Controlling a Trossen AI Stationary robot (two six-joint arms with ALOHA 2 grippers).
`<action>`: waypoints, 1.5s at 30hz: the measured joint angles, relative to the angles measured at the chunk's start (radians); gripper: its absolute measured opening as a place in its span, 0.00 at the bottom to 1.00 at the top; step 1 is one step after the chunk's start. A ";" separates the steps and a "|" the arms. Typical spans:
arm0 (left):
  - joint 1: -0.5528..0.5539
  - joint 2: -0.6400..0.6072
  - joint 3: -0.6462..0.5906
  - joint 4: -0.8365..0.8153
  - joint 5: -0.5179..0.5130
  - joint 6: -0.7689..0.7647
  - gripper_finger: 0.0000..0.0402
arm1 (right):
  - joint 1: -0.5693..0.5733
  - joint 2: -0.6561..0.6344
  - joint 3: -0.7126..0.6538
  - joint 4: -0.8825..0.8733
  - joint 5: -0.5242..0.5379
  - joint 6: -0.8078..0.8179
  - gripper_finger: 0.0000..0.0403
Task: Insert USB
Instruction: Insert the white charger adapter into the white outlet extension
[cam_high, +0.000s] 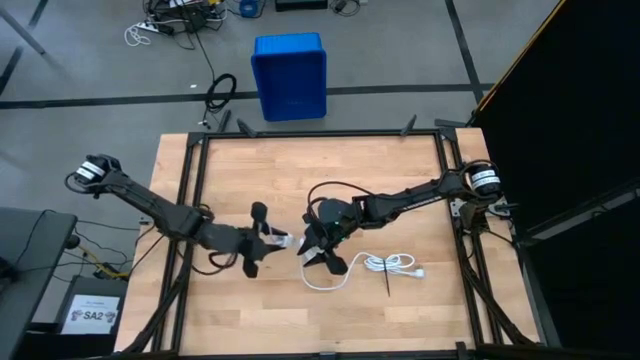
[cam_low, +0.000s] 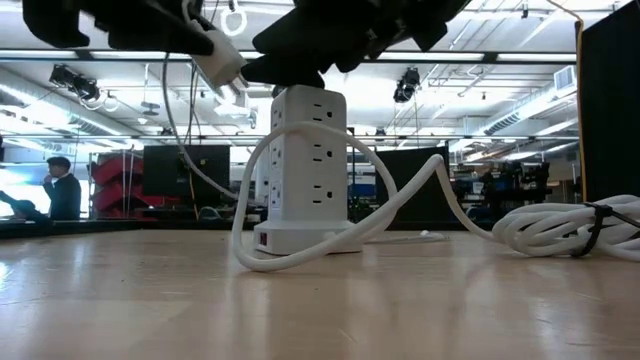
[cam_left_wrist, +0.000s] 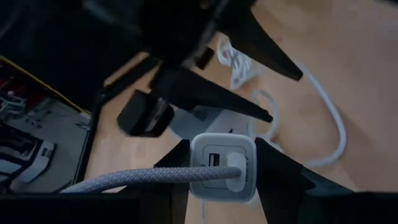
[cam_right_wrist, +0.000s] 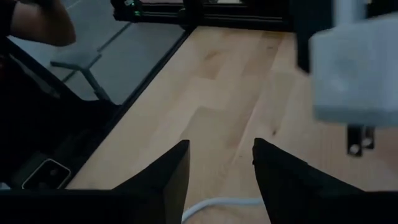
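My left gripper (cam_high: 275, 240) is near the table's middle, shut on a small white charger block (cam_left_wrist: 221, 168). The USB (cam_left_wrist: 137, 179), a thin grey braided cable, meets the block's face with its plug end (cam_left_wrist: 235, 169) and hangs down from it (cam_low: 178, 110). A white power tower (cam_low: 305, 170) stands upright on the table just to the right. My right gripper (cam_right_wrist: 221, 162) hovers over the tower's top with fingers apart and nothing between them. My left gripper pinches the charger block by two opposite sides (cam_left_wrist: 249, 177) between its two fingers. The block's port face is turned back toward the wrist. The block is lifted clear of the table, beside the tower's top (cam_low: 222, 62). Whether my right gripper touches the tower's top, I cannot tell.
The tower's thick white cord (cam_low: 400, 205) loops away to a bundle with a black tie (cam_high: 390, 263) at the right. A black frame (cam_high: 190, 200) rims the table. A blue crate (cam_high: 290, 75) stands on the floor past the far edge. A person (cam_low: 60, 190) stands far off.
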 joint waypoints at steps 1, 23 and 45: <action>0.000 -0.023 -0.040 0.051 0.001 -0.012 0.32 | 0.003 -0.002 0.000 -0.001 0.006 -0.004 0.36; -0.128 0.359 -0.427 1.178 -0.328 -0.401 0.32 | 0.165 -0.109 0.002 -0.259 0.847 -0.285 0.34; -0.181 0.760 -0.234 1.534 -0.541 -0.263 0.32 | 0.238 -0.111 0.002 -0.417 1.137 -0.200 0.24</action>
